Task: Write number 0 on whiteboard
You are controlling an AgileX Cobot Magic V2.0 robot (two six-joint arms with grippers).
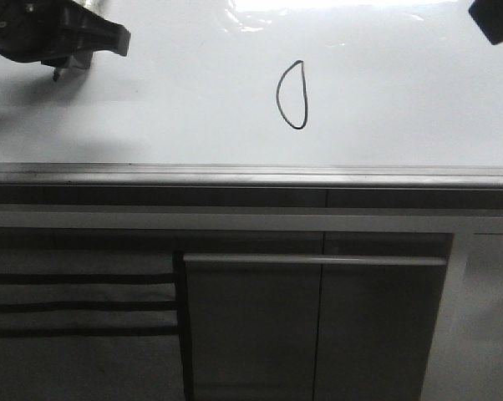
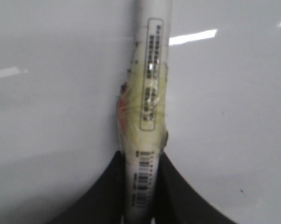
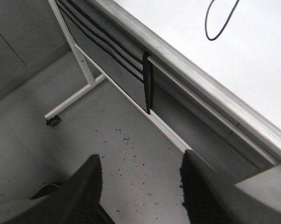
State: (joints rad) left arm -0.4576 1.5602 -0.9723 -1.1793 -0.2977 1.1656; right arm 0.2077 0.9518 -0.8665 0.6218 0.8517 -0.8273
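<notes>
The number 0 [image 1: 292,94], a thin dark closed loop, is drawn near the middle of the whiteboard [image 1: 151,117]; part of it shows in the right wrist view [image 3: 219,21]. My left gripper [image 1: 63,54] is at the upper left of the board, well left of the loop, shut on a white marker [image 2: 147,102] with a label and tape. The marker tip is in view just below the gripper. My right gripper [image 3: 140,179] is open and empty, over the floor in front of the board's grey ledge [image 3: 201,81]; its body shows at the front view's top right corner [image 1: 495,18].
A grey metal ledge [image 1: 251,175] runs along the whiteboard's lower edge. Below it are dark grey panels [image 1: 251,326] with black stripes at left [image 1: 76,305]. The board's white stand leg with a castor [image 3: 53,120] rests on the speckled grey floor [image 3: 131,149].
</notes>
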